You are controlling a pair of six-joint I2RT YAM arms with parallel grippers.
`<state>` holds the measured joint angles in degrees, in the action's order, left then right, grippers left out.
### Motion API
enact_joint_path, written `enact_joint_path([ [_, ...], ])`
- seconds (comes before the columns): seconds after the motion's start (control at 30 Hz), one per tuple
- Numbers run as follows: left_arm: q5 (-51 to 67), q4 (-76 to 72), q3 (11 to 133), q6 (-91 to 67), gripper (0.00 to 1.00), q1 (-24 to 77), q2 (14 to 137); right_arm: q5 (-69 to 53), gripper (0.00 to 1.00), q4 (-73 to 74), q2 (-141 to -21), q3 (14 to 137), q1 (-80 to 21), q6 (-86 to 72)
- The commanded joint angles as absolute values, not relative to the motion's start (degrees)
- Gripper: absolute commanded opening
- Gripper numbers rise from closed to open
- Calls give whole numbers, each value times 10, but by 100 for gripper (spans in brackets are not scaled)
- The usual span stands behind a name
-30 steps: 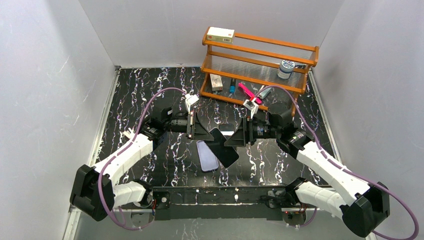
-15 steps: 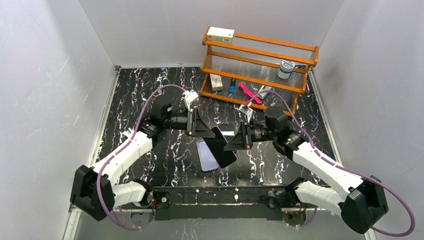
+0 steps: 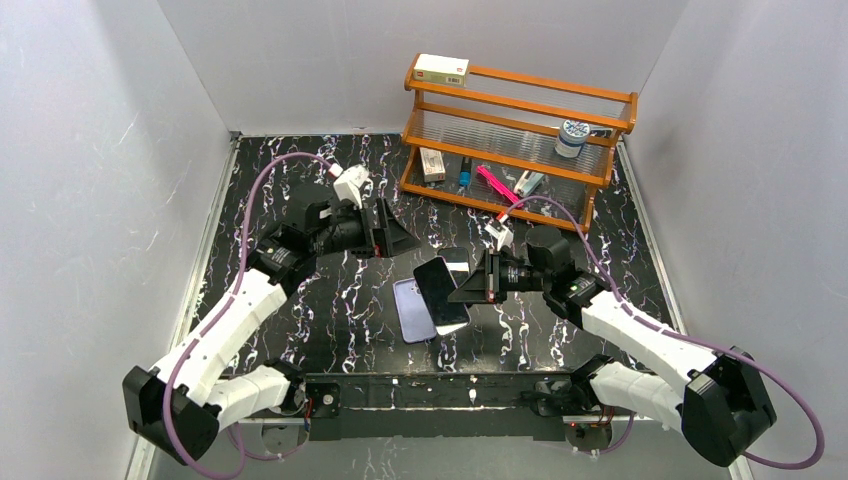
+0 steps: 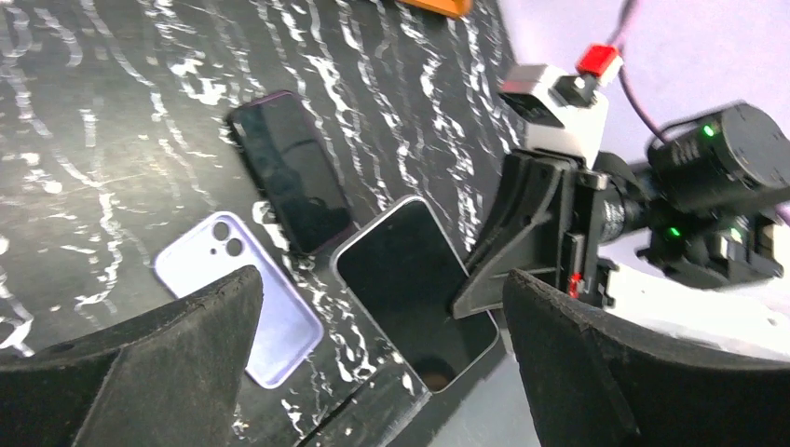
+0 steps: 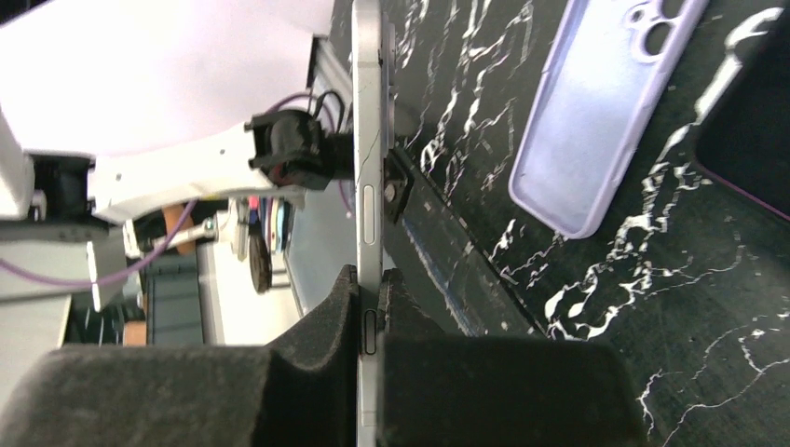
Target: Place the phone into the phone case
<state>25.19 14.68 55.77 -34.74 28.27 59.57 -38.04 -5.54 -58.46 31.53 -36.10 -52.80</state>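
The phone (image 3: 440, 293), black-fronted with a pale metal rim, is held above the table and tilted. My right gripper (image 3: 462, 288) is shut on its right edge; in the right wrist view the phone (image 5: 368, 186) shows edge-on between the pads (image 5: 410, 372). The lavender phone case (image 3: 410, 314) lies flat on the table, open side up, partly under the phone; it is also seen as the case (image 4: 238, 298) and the case (image 5: 606, 112). My left gripper (image 3: 400, 240) stands open and empty, up and to the left of the phone.
A second dark phone (image 3: 455, 258) with a purple rim lies flat just behind the case. An orange wooden rack (image 3: 520, 110) with small items stands at the back right. White walls close in both sides of the black marbled table (image 3: 300, 200).
My left gripper opened, let go of the phone and drew back up-left. My right gripper shut on the phone and carries it alone, lower over the case.
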Motion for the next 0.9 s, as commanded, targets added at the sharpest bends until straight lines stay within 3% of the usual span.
enact_joint_path([
  [0.0,135,208,542,-331,98,282,575,-291,1,-126,-590,298,-370,-580],
  [0.13,78,245,509,-362,93,279,581,-230,1,-130,-619,297,-399,-566],
  [0.53,192,104,345,-507,72,256,575,-138,1,-200,-743,331,-487,-546],
  [0.87,199,27,254,-555,63,242,578,-109,1,-252,-834,353,-509,-538],
])
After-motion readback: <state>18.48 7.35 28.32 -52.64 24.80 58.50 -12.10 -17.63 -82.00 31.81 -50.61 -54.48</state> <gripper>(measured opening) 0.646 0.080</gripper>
